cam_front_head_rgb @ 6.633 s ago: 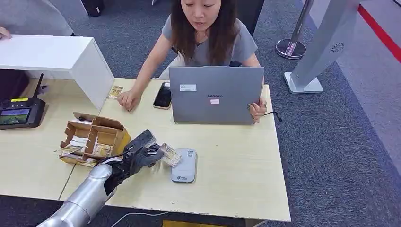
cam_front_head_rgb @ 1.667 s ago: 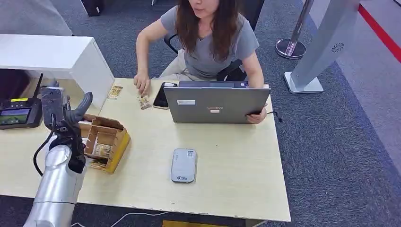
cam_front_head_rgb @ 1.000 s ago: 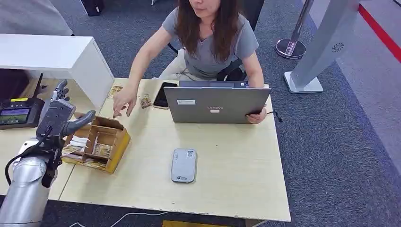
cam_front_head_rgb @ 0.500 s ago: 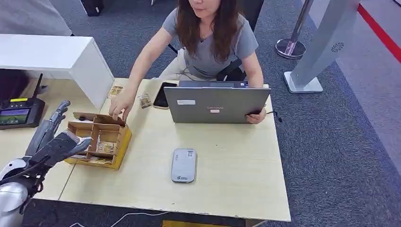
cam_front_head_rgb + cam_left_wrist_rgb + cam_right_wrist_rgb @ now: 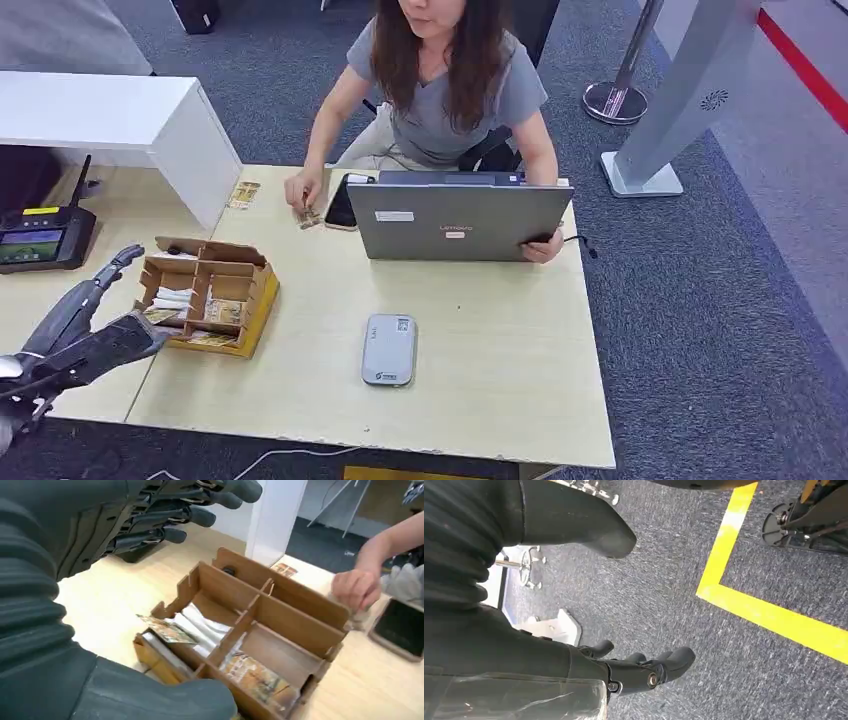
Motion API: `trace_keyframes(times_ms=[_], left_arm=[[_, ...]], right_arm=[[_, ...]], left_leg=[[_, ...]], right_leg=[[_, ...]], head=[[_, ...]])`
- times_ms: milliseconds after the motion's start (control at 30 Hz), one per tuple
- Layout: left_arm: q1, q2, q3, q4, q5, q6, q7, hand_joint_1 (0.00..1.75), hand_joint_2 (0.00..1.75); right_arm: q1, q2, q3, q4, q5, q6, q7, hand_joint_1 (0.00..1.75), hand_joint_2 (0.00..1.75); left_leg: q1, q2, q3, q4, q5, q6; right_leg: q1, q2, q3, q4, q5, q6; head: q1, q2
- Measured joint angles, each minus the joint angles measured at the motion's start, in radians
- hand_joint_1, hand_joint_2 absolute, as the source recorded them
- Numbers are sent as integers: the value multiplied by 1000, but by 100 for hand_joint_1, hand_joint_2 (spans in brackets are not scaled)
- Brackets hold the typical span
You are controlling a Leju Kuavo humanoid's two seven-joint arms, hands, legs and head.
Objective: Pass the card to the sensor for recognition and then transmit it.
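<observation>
Left hand [image 5: 88, 335]: empty, fingers spread, beside card box [image 5: 208, 296], drawing back. Right hand [image 5: 574, 600]: hangs over floor, fingers apart, idle. Sensor [image 5: 389, 350]: mid-table, awaiting card.

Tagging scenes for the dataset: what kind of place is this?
Probably an office lobby or a reception-style demo desk, not a home. A person works at a laptop across a light wooden table, a payment-style terminal sits at the side, and a stanchion base stands on grey carpet.
</observation>
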Motion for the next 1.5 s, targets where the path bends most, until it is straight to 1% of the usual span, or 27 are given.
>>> trace_keyframes(times_ms=[100,200,467,567,633,700,767,933,1033,1100,1300,1400,1500], left_arm=[[-2,24,0,0,0,-16,5,0,175],[-5,34,0,0,0,-24,6,0,175],[-6,42,0,0,-3,-25,7,0,175],[-5,45,0,0,-28,-21,10,0,175],[-5,54,0,0,-59,-11,22,0,175],[-5,69,0,0,-88,-10,35,0,175],[-4,96,-1,0,-97,-20,50,0,175],[-3,167,-1,0,-103,-51,74,0,175],[-7,202,-1,2,-98,-67,85,0,175],[-18,216,-1,3,-97,-77,93,0,175],[-88,235,-26,26,-100,-105,105,0,175],[-144,252,-69,47,-79,-134,116,0,175],[-193,274,-113,65,-61,-144,125,0,175]], right_arm=[[0,-3,-1,0,0,0,0,0,175],[0,-6,-3,-1,0,0,4,0,175],[0,-8,-4,-1,1,0,5,0,175],[0,-8,-5,-1,1,0,5,0,175],[0,-10,-5,-1,1,0,5,0,175],[0,-11,-6,-1,1,0,6,0,175],[0,-12,-6,-1,2,0,6,0,175],[0,-17,-6,-2,12,0,8,0,175],[0,-19,-6,-2,19,0,16,0,175],[0,-21,-6,-2,20,0,18,0,175],[0,-27,-6,-3,35,0,27,0,175],[0,-32,-6,-4,43,-2,28,0,175],[0,-38,-6,-8,52,-2,28,0,175]], left_leg=[[0,0,0,0,0,0],[0,0,0,0,0,0],[0,0,0,0,0,0],[0,0,0,0,0,0],[0,0,0,0,0,0],[0,0,0,0,0,0],[0,0,0,0,0,0],[0,0,0,0,0,0],[0,0,0,0,0,0],[0,0,0,0,0,0],[0,0,0,0,0,0],[0,-1,0,0,0,0],[0,0,0,0,0,0]], right_leg=[[0,0,0,0,0,0],[0,0,0,0,0,0],[0,0,0,0,0,0],[0,0,0,0,0,0],[0,0,0,0,0,0],[0,0,0,0,0,0],[0,0,0,0,0,0],[0,0,0,0,0,0],[0,0,0,0,0,0],[0,0,0,0,0,0],[0,0,0,0,0,0],[0,-1,0,0,0,0],[0,0,0,0,0,0]], head=[[0,0],[0,0],[0,0],[0,0],[0,0],[1,0],[0,0],[0,0],[0,0],[0,0],[0,0],[0,0],[0,0]])
